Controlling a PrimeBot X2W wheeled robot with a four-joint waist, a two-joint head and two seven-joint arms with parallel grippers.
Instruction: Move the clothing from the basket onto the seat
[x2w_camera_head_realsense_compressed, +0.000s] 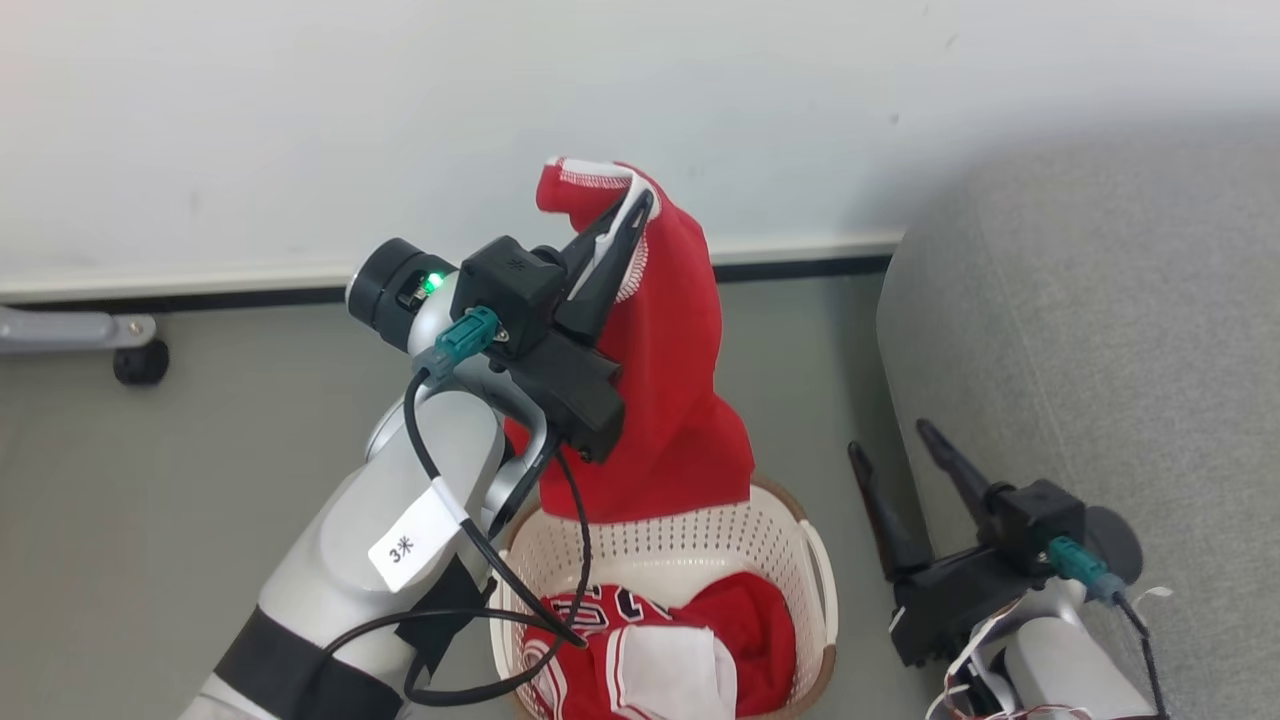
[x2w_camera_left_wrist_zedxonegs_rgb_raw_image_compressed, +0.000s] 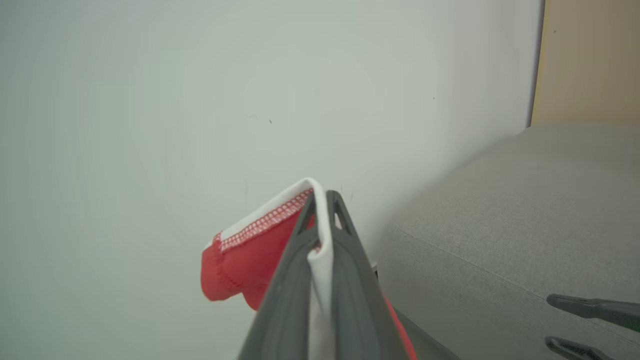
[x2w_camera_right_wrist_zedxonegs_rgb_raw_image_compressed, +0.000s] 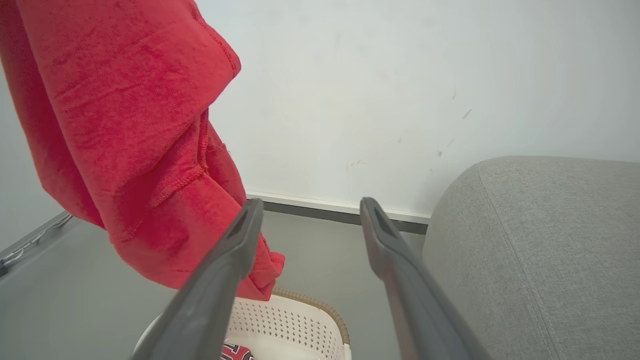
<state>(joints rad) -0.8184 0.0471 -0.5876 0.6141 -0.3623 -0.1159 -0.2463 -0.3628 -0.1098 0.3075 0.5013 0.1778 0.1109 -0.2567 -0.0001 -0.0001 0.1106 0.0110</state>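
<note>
The left claw (x2w_camera_head_realsense_compressed: 633, 213) is clamped on the white trim of a plain red garment (x2w_camera_head_realsense_compressed: 680, 380), which hangs above the basket (x2w_camera_head_realsense_compressed: 690, 545) with its lower edge near the back rim. A jersey (x2w_camera_head_realsense_compressed: 600, 640) lies inside the basket. The right claw (x2w_camera_head_realsense_compressed: 891, 440) is spread wide (holding nothing) just beside the grey sofa (x2w_camera_head_realsense_compressed: 1100, 300). The room is bare: grey floor (x2w_camera_head_realsense_compressed: 200, 450), white wall (x2w_camera_head_realsense_compressed: 400, 120).

The plain red garment (x2w_camera_head_realsense_compressed: 680, 400), white-trimmed at its upper edge, hangs lengthwise above the far rim of the cream perforated basket (x2w_camera_head_realsense_compressed: 700, 545), which stands upright just beside the grey sofa (x2w_camera_head_realsense_compressed: 1100, 300) and contains the crumpled red jersey (x2w_camera_head_realsense_compressed: 640, 650) with white panels.
</note>
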